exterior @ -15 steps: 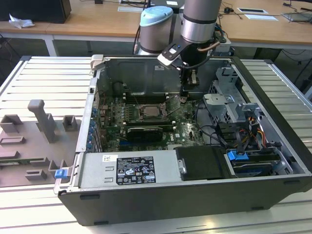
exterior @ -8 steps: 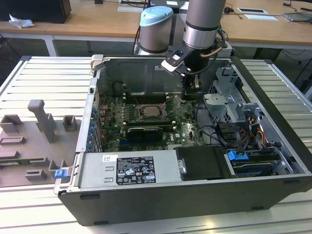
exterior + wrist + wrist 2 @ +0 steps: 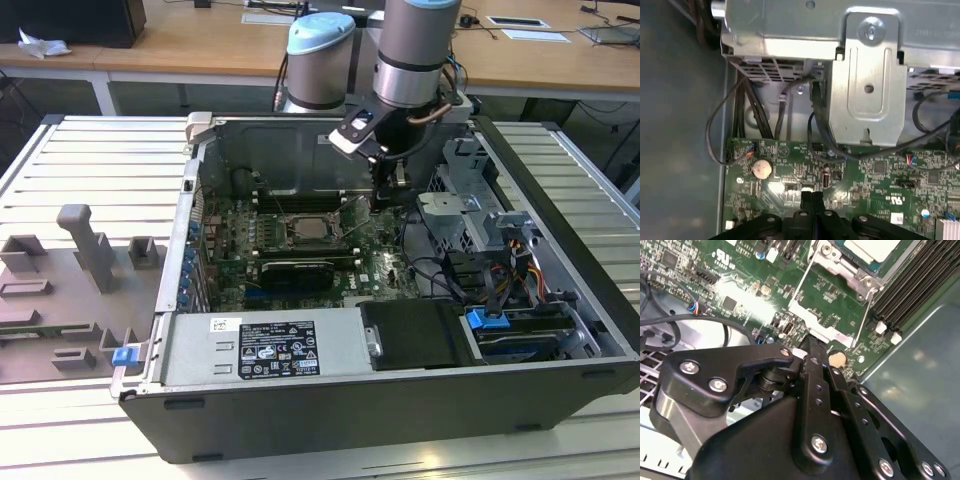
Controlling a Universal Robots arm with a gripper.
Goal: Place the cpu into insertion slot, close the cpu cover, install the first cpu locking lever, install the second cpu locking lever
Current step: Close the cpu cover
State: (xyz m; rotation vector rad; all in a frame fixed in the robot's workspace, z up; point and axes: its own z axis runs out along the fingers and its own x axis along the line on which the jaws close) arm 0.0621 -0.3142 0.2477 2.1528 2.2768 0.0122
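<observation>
The fingers (image 3: 812, 354) are pressed together, holding nothing, tip near a lever (image 3: 863, 316). The cpu (image 3: 872, 247) sits in its slot, framed by the cover (image 3: 832, 262). I'd push steadily, staying on the wire.

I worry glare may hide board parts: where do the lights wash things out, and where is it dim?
In the second wrist view, glare whitens a patch of the motherboard; in the first wrist view, a smaller bright spot sits just ahead of the gripper, its fingers shut; in the exterior view, light is even, though the computer case interior is dimmer than the table.
</observation>
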